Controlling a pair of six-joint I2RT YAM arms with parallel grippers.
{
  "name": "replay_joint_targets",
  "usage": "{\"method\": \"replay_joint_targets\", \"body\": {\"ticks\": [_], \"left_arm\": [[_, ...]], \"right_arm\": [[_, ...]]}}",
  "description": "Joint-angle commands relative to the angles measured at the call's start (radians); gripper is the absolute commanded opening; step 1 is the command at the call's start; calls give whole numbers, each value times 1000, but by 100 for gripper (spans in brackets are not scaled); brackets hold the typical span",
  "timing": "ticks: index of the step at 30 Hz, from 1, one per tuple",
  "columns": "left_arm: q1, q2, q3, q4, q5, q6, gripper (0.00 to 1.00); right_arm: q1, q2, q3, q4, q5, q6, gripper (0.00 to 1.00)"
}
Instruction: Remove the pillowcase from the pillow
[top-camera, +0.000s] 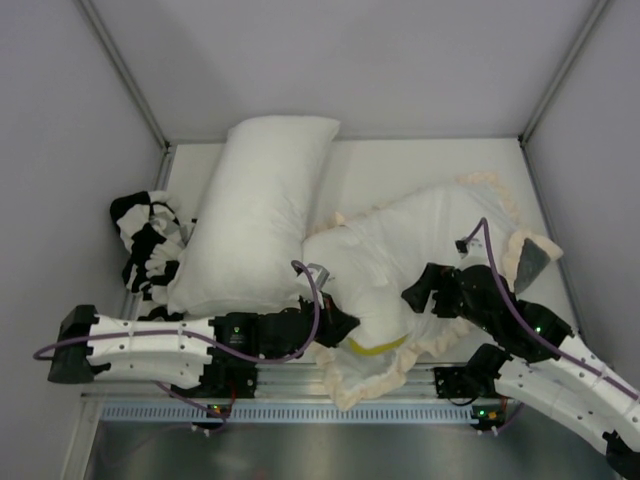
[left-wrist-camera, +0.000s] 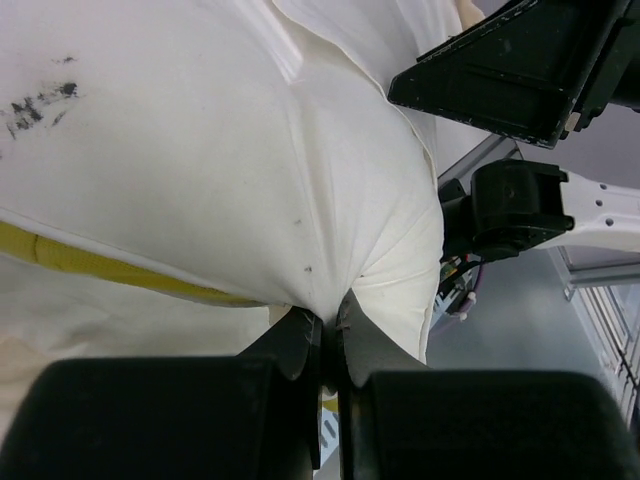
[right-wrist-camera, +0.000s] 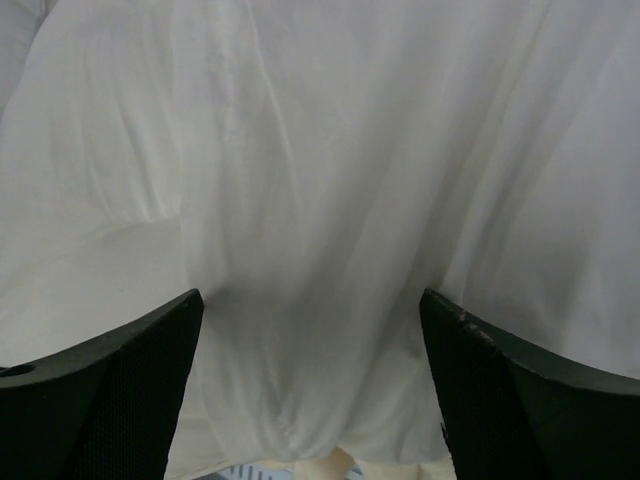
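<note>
The task is at an early stage. The pillowcase (top-camera: 440, 225) lies white face up at centre-right of the worktop (top-camera: 400, 165). Its frill runs round the edge, one dark grey corner shows at the far right, and it covers most of the pillow (top-camera: 345, 280). Only the pillow's near end, beside the yellow band (top-camera: 380, 347), appears to be out of the case.

The left end effector (left-wrist-camera: 328, 322) is clamped tight on a gathered white corner there, apparently the pillow's. The right end effector (right-wrist-camera: 308, 300) is spread wide over the case and grips nothing. You have the full separation left to do.

Grey enclosure walls (top-camera: 60, 100) bound the white worktop on three sides. The longer white pillow (top-camera: 260, 200) lies against the pillow, and the black-and-white cloth (top-camera: 148, 245) lies beyond it.
</note>
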Motion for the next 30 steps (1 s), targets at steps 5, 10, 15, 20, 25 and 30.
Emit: {"method": "replay_joint_targets", "body": {"ticks": [5,10,15,20,25,30], "left_arm": [[6,-74,56,-18,-91,47,0],[6,-106,73,-49,-97,61,0],[6,-166,81,-92,-95,64,0],[8,-295,72,-149,-97,58,0],[6,-459,76,-236,-123,67,0],[6,-582,105,-304,-147,88,0]], "right_arm": [[10,16,-69,124,-118,4,60],[11,30,-105,134,-95,21,28],[11,33,-129,133,-34,36,2],[9,32,-132,118,31,45,0],[9,29,-135,99,89,53,0],[11,33,-142,92,117,61,0]]}}
